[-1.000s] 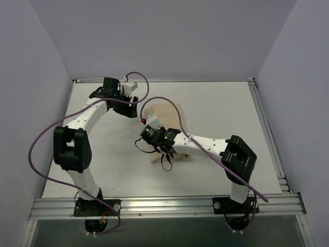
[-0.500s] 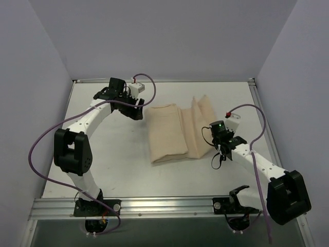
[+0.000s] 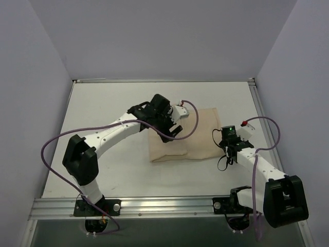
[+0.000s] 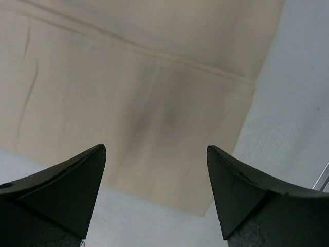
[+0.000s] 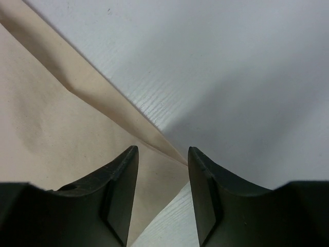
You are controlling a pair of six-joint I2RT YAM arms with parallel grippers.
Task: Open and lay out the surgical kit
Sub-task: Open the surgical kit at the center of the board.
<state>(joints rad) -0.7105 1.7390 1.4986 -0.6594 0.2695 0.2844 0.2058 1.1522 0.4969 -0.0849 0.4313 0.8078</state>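
Note:
The surgical kit is a beige cloth bundle [image 3: 190, 144] lying folded flat at the table's middle, its contents hidden. My left gripper [image 3: 171, 127] hovers over the bundle's back-left part. In the left wrist view it [image 4: 156, 148] is wide open above the cloth [image 4: 128, 87], near one of the cloth's corners, and holds nothing. My right gripper [image 3: 227, 150] is at the bundle's right edge. In the right wrist view it [image 5: 163, 149] is partly open over a corner of the cloth [image 5: 56, 128], and the cloth lies flat below the fingers, not pinched.
White table [image 3: 103, 103] enclosed by grey walls. An aluminium rail [image 3: 164, 206] runs along the near edge and another [image 3: 267, 128] along the right side. Purple cables loop from both arms, one [image 3: 193, 121] over the cloth.
The right gripper pulled a cloth flap to the right, then opened and let it go, and the flap now lies flat. The left arm swung from the back left to over the bundle, opening wider.

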